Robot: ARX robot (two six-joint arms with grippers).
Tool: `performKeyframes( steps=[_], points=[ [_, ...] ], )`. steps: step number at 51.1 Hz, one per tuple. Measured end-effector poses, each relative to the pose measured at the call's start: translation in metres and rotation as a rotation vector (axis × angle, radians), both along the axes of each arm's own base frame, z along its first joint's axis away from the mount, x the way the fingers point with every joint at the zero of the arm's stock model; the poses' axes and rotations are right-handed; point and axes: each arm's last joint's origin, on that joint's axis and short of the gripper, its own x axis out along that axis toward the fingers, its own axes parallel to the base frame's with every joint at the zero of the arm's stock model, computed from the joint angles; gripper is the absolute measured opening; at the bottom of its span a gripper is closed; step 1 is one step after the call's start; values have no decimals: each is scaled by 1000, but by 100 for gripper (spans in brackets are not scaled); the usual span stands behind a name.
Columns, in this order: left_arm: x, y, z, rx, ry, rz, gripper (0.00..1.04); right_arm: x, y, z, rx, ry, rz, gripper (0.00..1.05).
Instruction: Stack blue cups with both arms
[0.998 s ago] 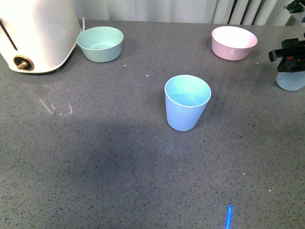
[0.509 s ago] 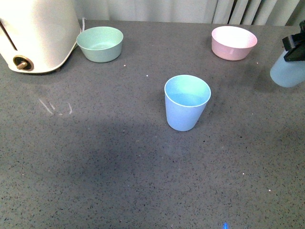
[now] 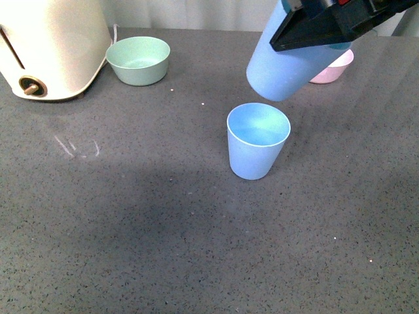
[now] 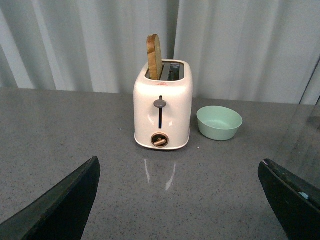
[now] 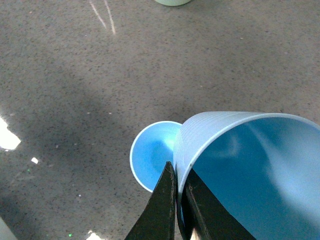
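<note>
Right gripper [image 5: 178, 180] is clamped on the rim of one blue cup [image 3: 287, 62], one finger inside the wall and one outside, so it carries the cup by a lip pinch. The carried cup hangs in the air, tilted, with its base pointing down toward the second blue cup [image 3: 257, 140]. That cup stands upright and open on the grey table [image 3: 131, 229], near the middle. In the right wrist view its mouth shows just beside the held rim, partly overlapped, so the two look close but not lined up. I can't tell if they touch. Left gripper [image 4: 178, 165] has its jaws spread wide with nothing between them; it faces the toaster [image 4: 162, 107] and the mint-green bowl [image 4: 219, 122], well away from both cups. The pink bowl [image 3: 339, 67] sits behind the carried cup, not involved. My read: we're in the carry/align step, insertion not yet done. Next move needs the cup brought upright, its base centred over the open mouth, a straight descent, then release. Bringing the left arm in to steady the standing cup would help, since an off-centre drop on the rim could tip it.
</note>
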Motion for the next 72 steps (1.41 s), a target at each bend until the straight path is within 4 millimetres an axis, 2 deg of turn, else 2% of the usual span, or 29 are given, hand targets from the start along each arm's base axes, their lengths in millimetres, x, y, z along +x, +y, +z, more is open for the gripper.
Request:
performKeyframes(
  steps=[8, 18, 32, 43, 49, 50, 57, 61, 66, 72],
  points=[
    [0, 0, 0, 0, 0, 0, 96, -2, 14, -11, -27, 28, 31, 2],
    [0, 0, 0, 0, 0, 0, 96, 7, 18, -31, -53, 65, 15, 2],
    [0, 0, 0, 0, 0, 0, 96, 11, 21, -42, -59, 86, 7, 3],
    [0, 0, 0, 0, 0, 0, 96, 11, 21, -43, -54, 82, 5, 32],
    [0, 0, 0, 0, 0, 0, 96, 7, 18, -46, -51, 90, -5, 55],
    [0, 0, 0, 0, 0, 0, 96, 5, 15, -46, -45, 89, -14, 61],
    [0, 0, 0, 0, 0, 0, 96, -8, -6, -33, -1, 18, -67, 87],
    [0, 0, 0, 0, 0, 0, 96, -17, -20, -25, 32, -31, -106, 96],
    [0, 0, 0, 0, 0, 0, 96, -34, -44, -12, 98, -109, -195, 95],
    [0, 0, 0, 0, 0, 0, 96, -65, -74, -4, 171, -204, -331, 96]
  ],
)
